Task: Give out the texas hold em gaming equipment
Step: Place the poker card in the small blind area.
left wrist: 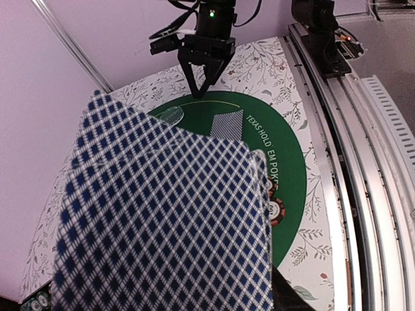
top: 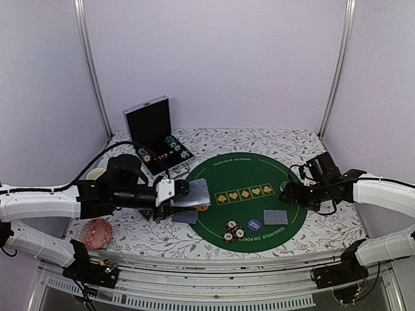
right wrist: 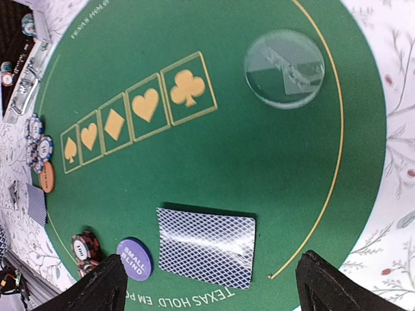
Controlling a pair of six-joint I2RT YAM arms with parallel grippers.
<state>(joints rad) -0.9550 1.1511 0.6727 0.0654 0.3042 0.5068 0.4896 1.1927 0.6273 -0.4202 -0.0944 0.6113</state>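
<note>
two opposite mat edges: left gripper tight on fanned cards, right gripper wide, open room beneath

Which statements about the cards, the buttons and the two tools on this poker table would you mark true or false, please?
1. The left tool grips several playing cards. True.
2. The right tool is clamped on the face-down card. False: its jaws stand open above the card, which lies flat on the green mat.
3. The purple button beside that card reads SMALL BLIND. True.
4. The chip case at the back is closed. False: its lid stands up, with chips showing inside.
</note>
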